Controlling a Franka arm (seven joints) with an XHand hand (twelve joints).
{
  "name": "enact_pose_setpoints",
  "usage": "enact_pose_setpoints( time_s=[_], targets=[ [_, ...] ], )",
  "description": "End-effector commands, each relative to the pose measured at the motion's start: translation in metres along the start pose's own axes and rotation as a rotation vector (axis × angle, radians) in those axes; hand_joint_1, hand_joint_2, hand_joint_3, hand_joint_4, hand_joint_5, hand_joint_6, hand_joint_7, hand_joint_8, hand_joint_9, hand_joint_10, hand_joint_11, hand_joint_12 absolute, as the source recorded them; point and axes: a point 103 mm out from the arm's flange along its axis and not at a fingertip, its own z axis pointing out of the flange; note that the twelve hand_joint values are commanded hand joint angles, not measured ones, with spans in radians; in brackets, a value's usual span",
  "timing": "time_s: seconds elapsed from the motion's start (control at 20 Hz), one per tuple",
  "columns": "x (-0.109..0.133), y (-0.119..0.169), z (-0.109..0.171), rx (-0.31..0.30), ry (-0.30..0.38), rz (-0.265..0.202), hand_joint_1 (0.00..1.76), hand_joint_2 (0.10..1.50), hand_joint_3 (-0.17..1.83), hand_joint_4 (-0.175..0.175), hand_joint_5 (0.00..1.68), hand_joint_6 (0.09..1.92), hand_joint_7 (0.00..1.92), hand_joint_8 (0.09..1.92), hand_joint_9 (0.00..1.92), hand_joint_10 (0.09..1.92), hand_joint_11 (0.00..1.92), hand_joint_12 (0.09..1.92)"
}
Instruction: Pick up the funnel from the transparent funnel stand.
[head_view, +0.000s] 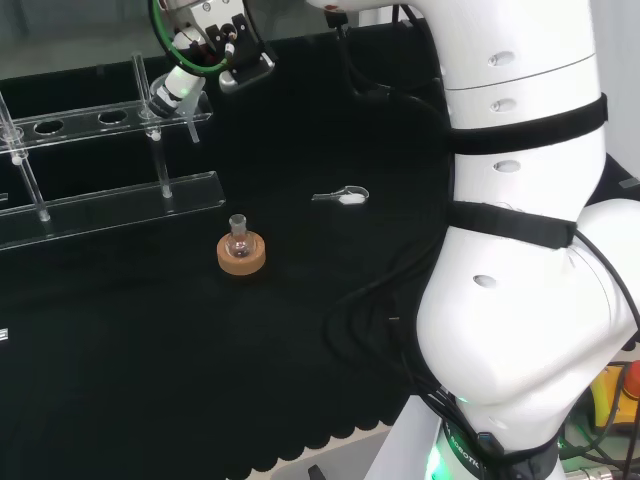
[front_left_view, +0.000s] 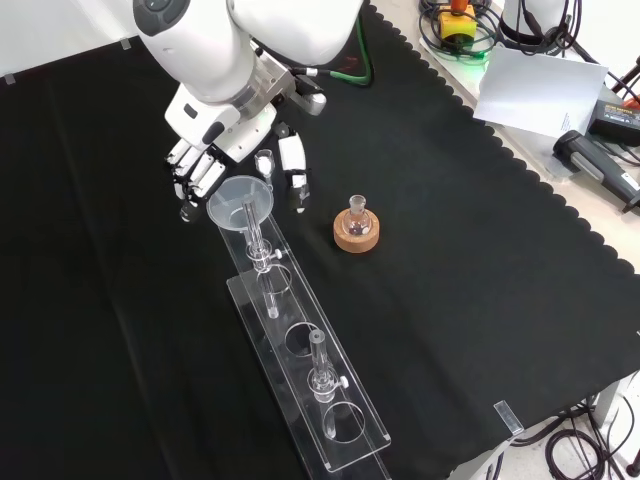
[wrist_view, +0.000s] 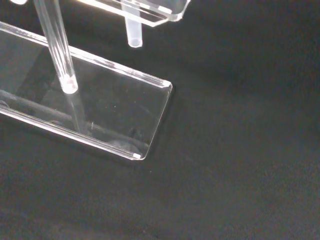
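Just below hand (front_left_view: 222, 160), funnel (front_left_view: 240, 203)

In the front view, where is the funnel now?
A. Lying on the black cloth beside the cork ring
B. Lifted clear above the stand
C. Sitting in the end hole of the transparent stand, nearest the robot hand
C: the funnel sits with its stem down through the end hole of the transparent stand, just below the robot hand.
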Motion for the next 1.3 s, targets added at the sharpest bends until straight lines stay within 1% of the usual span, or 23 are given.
enact_pose_setpoints(
  time_s=[0.05,0.25,0.4,0.5,0.75,0.95,1.1,1.3],
  targets=[
    [-0.0012,0.001,0.0021,-0.009,0.002,0.006,0.3,0.66,0.0,-0.017,0.23,0.09,0.34,0.63,0.12,0.86,0.0,1.33],
    [-0.0012,0.0024,0.0028,-0.022,0.003,0.022,0.33,0.68,0.01,-0.016,0.28,0.09,0.4,0.6,0.15,0.85,0.0,1.35],
    [-0.0012,0.0028,0.0024,-0.039,0.001,0.031,0.33,0.69,0.01,0.0,0.35,0.09,0.46,0.58,0.2,0.84,0.0,1.36],
    [-0.0053,0.002,0.0038,-0.053,0.01,0.026,0.33,0.69,0.01,0.009,0.4,0.09,0.52,0.56,0.25,0.82,0.0,1.37],
    [-0.0056,0.0023,0.004,-0.074,0.004,0.044,0.35,0.73,0.02,0.021,0.51,0.09,0.62,0.52,0.34,0.77,0.0,1.42],
    [-0.0056,0.0034,0.0044,-0.081,0.016,0.05,0.4,0.76,0.04,0.021,0.56,0.09,0.68,0.51,0.39,0.74,0.0,1.43],
    [-0.0054,0.004,0.005,-0.088,0.016,0.055,0.43,0.77,0.05,0.02,0.59,0.09,0.72,0.49,0.42,0.72,0.0,1.44],
    [-0.006,0.004,0.0039,-0.097,0.007,0.05,0.47,0.78,0.06,0.018,0.61,0.09,0.76,0.47,0.48,0.69,0.0,1.45]
  ],
)
